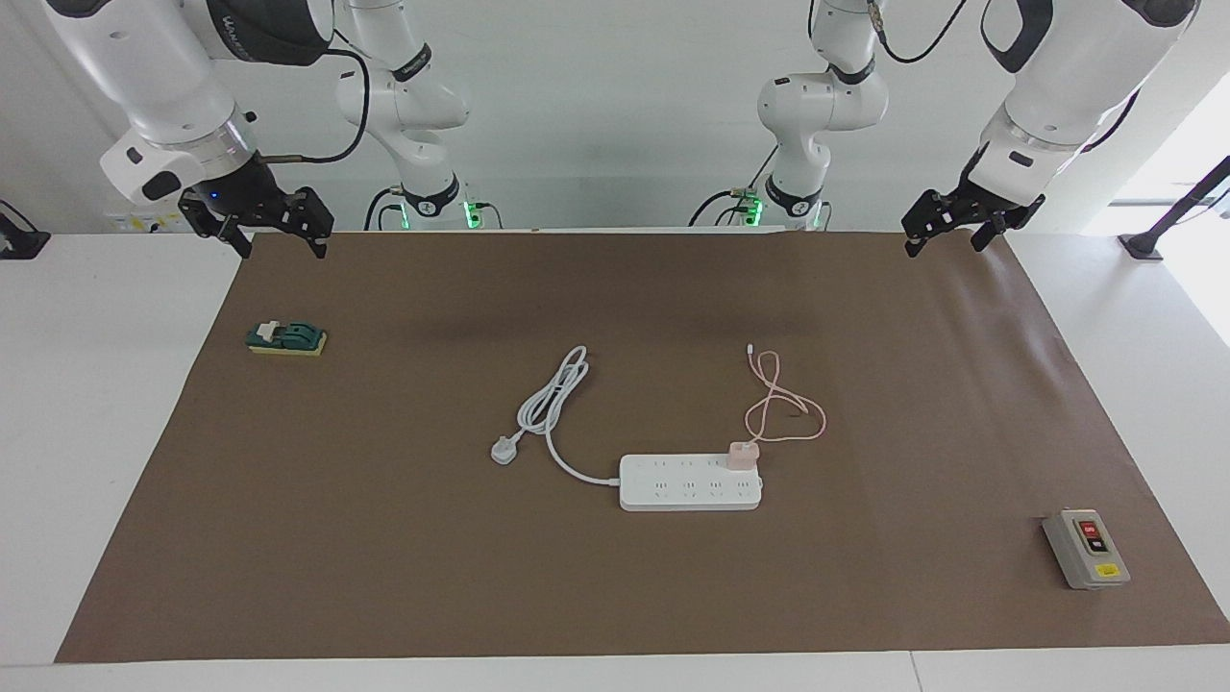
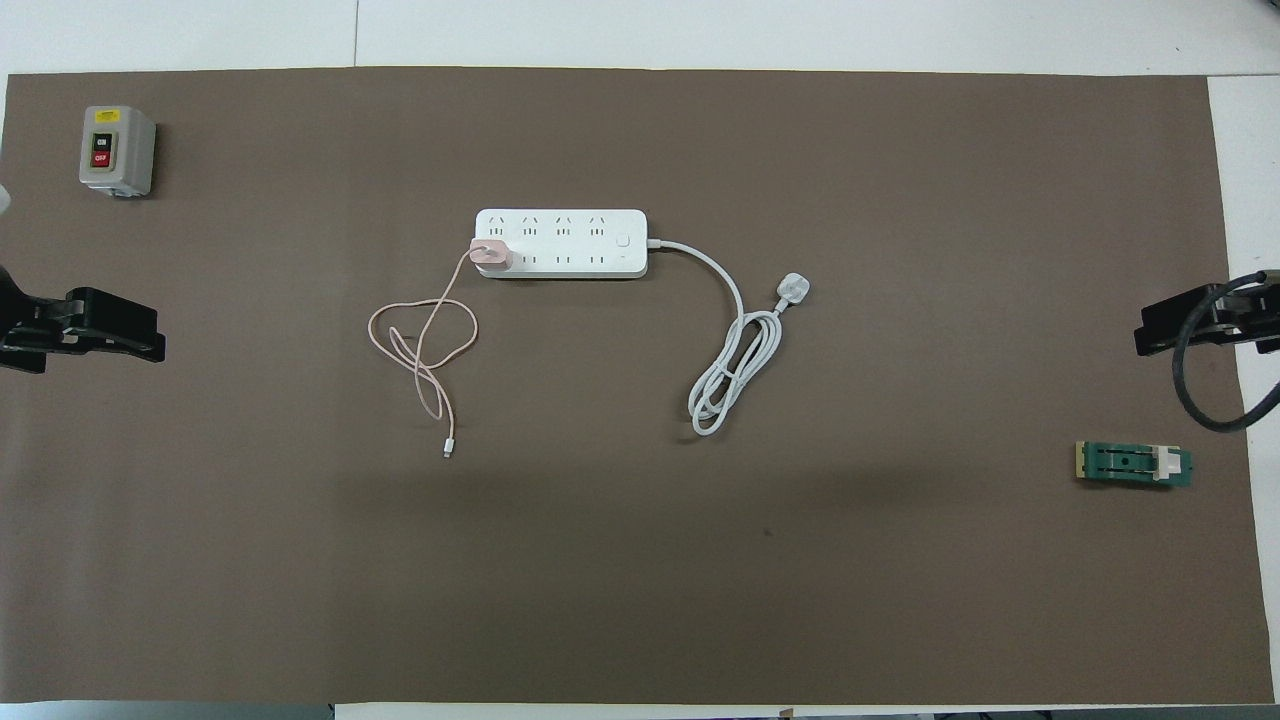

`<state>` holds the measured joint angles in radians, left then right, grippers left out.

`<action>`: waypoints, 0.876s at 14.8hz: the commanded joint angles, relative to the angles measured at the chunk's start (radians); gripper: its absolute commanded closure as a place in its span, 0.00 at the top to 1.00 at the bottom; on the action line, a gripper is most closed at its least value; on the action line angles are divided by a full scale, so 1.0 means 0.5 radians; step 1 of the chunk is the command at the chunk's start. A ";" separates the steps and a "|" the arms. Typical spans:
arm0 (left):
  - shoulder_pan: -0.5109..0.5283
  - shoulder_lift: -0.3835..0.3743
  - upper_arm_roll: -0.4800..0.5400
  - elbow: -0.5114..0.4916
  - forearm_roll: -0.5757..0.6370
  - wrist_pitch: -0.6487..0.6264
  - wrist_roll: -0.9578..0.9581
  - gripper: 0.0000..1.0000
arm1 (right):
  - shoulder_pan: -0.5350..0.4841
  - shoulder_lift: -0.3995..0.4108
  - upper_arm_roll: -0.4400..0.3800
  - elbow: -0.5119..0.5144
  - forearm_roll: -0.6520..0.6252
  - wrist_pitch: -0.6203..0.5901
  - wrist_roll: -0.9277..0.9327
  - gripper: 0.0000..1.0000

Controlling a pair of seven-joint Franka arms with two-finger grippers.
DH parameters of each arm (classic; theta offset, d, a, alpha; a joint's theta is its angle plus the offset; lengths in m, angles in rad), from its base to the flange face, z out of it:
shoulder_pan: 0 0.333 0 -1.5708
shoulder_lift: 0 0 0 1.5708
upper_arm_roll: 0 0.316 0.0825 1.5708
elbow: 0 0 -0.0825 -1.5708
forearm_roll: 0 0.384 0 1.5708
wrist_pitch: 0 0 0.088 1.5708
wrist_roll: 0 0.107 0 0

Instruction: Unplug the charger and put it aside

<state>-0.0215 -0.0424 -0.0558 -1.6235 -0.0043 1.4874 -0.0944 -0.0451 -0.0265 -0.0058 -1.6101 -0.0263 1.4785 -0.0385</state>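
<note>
The pale-pink charger [image 1: 742, 456] sits plugged into the white power strip [image 1: 687, 485], at its end toward the left arm's end of the table, in the socket row nearer to the robots. It also shows in the overhead view [image 2: 491, 255] on the strip [image 2: 570, 245]. Its thin pink cable [image 1: 783, 408] lies looped on the mat, nearer to the robots than the strip. My left gripper [image 1: 946, 246] and my right gripper [image 1: 282, 248] hang open and empty over the mat's two short ends, well apart from the charger. Both arms wait.
The strip's thick white cord and round plug [image 1: 504, 450] lie coiled toward the right arm's end. A grey switch box [image 1: 1086, 548] stands at the left arm's end, farther from the robots. A green switch block [image 1: 286, 338] lies at the right arm's end. A brown mat [image 1: 384, 577] covers the table.
</note>
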 commanded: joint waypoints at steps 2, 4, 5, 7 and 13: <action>0.000 0.033 -0.002 0.069 -0.016 -0.011 0.008 1.00 | -0.029 -0.036 0.015 -0.035 -0.009 -0.009 -0.049 1.00; 0.000 0.033 -0.002 0.069 -0.019 -0.014 0.008 1.00 | -0.029 -0.036 0.015 -0.035 -0.009 -0.009 -0.046 1.00; 0.000 0.033 -0.002 0.069 -0.019 -0.014 0.008 1.00 | -0.029 -0.036 0.015 -0.035 -0.009 -0.009 -0.043 1.00; 0.000 0.033 -0.002 0.069 -0.022 -0.011 -0.020 1.00 | -0.029 -0.036 0.015 -0.035 -0.009 -0.012 -0.049 1.00; -0.067 0.097 -0.005 0.114 -0.086 0.029 -0.696 1.00 | 0.004 -0.066 0.021 -0.157 0.138 0.083 0.287 1.00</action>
<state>-0.0272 -0.0342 -0.0601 -1.6076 -0.0308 1.4955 -0.3000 -0.0431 -0.0272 -0.0021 -1.6202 -0.0074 1.4809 0.0104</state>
